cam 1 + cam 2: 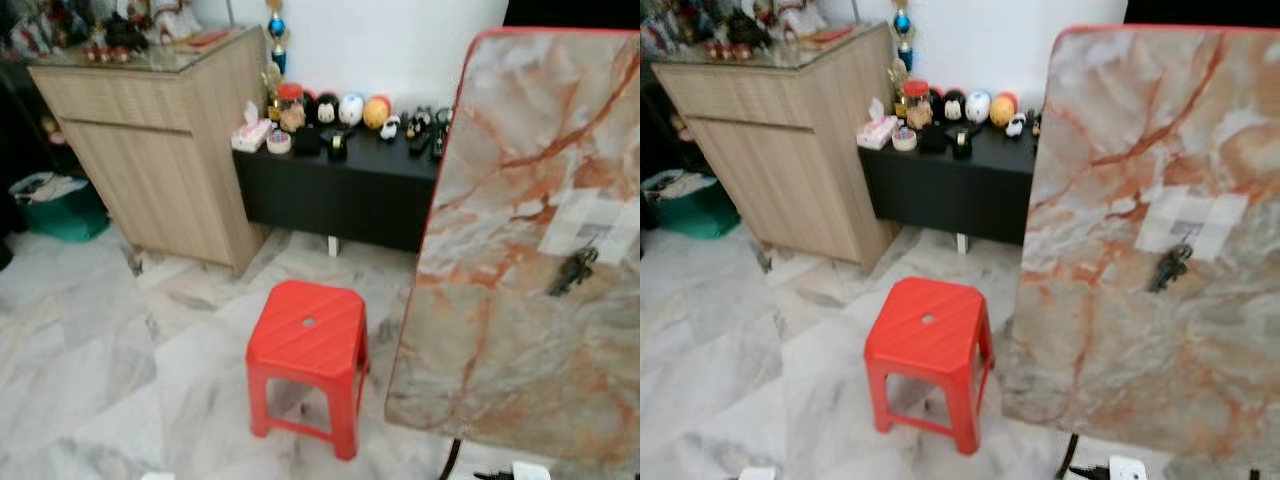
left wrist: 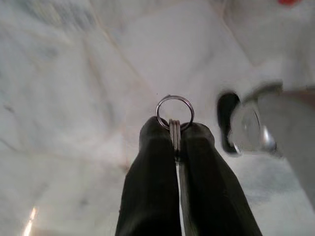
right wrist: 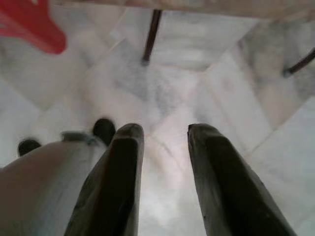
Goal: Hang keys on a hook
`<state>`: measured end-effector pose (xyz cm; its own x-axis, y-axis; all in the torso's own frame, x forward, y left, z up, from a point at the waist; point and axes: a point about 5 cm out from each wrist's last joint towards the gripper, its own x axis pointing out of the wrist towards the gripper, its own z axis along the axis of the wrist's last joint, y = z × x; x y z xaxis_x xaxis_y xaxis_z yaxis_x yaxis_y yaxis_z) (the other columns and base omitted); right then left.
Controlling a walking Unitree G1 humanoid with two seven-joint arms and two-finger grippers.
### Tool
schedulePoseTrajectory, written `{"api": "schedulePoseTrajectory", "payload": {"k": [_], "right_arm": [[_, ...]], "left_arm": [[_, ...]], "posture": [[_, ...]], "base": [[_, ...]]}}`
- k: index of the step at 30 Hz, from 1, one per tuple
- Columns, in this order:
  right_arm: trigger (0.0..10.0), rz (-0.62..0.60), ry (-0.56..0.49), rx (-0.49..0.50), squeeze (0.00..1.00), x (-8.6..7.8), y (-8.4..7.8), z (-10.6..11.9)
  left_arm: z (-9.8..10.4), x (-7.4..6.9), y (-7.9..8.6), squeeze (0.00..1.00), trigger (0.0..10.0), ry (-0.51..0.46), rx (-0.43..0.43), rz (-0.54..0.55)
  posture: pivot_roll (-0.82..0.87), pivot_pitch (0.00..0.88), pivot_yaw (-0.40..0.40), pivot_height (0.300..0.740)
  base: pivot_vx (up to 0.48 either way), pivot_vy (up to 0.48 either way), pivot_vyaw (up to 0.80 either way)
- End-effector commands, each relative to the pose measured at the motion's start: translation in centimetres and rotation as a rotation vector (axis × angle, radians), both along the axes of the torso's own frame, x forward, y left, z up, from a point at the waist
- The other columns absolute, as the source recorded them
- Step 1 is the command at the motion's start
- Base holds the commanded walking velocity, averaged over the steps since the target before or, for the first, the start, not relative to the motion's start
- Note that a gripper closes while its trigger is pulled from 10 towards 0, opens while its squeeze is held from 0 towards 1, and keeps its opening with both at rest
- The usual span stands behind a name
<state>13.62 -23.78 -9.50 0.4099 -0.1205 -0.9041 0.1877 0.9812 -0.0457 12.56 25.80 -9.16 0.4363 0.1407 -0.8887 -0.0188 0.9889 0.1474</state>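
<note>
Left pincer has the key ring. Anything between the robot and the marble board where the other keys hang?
Nothing visible blocks it. The left pincer is shut on the key ring, low over the floor. The red stool stands left of the marble board, off the path to the hanging keys.

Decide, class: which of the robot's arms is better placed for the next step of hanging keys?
Left. The left gripper is shut on a key ring; the right gripper is open, holding nothing.

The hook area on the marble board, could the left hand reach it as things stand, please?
Probably not yet. The left hand, shut on the key ring, hangs low over the floor, while the marble board with keys stands ahead.
</note>
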Motion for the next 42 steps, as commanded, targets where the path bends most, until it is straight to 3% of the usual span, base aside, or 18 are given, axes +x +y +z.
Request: {"api": "schedulePoseTrajectory", "payload": {"k": [1, 42], "right_arm": [[10.0, 0.001, 0.01, -0.01, 0.0, -0.29, -0.31, -0.02], [10.0, 0.003, 0.018, -0.015, 0.0, -0.37, -0.17, -0.09]], "left_arm": [[0.07, 0.11, 0.15, 0.0, 10.0, 0.011, 0.015, -0.027], [0.14, 0.13, 0.33, 0.0, 10.0, 0.01, 0.024, -0.04]], "posture": [[-0.02, 0.0, 0.036, 0.737], [-0.02, 0.0, 0.03, 0.737]], "base": [[0.0, -0.48, 0.0], [0.0, -0.48, 0.0]]}}
